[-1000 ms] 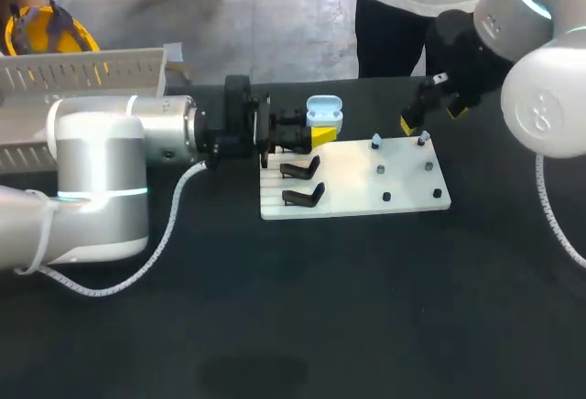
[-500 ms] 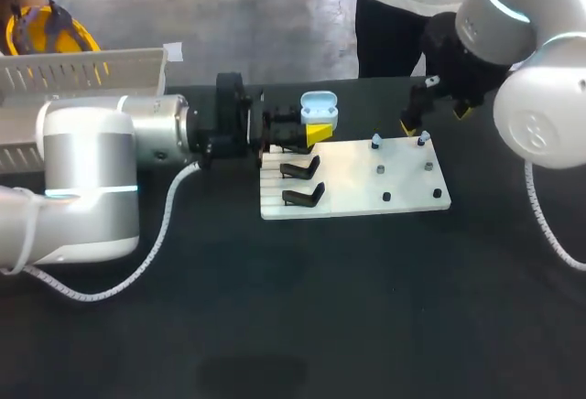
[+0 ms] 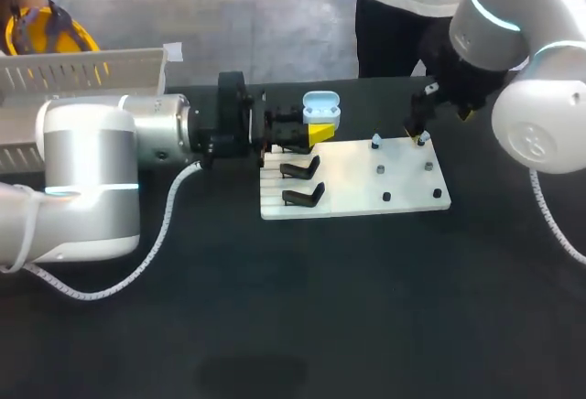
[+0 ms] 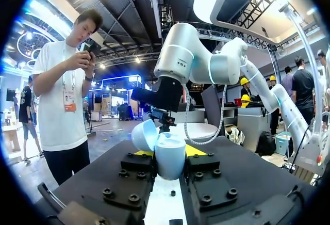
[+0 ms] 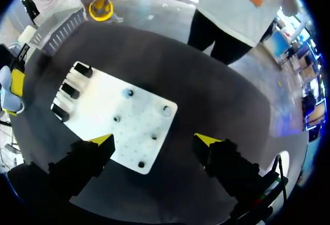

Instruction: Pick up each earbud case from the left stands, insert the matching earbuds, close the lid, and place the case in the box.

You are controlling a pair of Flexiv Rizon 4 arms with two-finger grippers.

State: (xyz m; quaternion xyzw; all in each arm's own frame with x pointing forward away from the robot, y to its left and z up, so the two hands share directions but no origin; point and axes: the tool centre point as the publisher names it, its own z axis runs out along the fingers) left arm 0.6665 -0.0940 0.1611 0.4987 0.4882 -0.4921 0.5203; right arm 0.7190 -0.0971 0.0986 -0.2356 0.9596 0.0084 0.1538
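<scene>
The left end effector (image 3: pixel 316 132) is clamped on the pale blue case (image 3: pixel 321 106). It holds the case clear of the tabletop (image 3: pixel 275 307), just past the board's (image 3: pixel 366 184) far left corner. The lid is open, and two black stands (image 3: pixel 300 168) below it are bare.

In the left wrist view the case (image 4: pixel 169 153) sits upright between the fingers, with its lid tipped back to one side.

The right end effector (image 3: pixel 417 124) hovers over the board's far right corner with its fingers spread wide and nothing in them. In its own view the two earbuds (image 5: pixel 166 110) on their pegs lie ahead of the fingers, not between them.

The step in hand looks like fetching an earbud. To do it well, the right arm should centre its gap on one earbud and come straight down. It should then close lightly, since the piece is small and smooth and could tip or squirt out. The left arm should keep the case level, with the mouth up and the lid clear, so the earbud can drop into its socket.
</scene>
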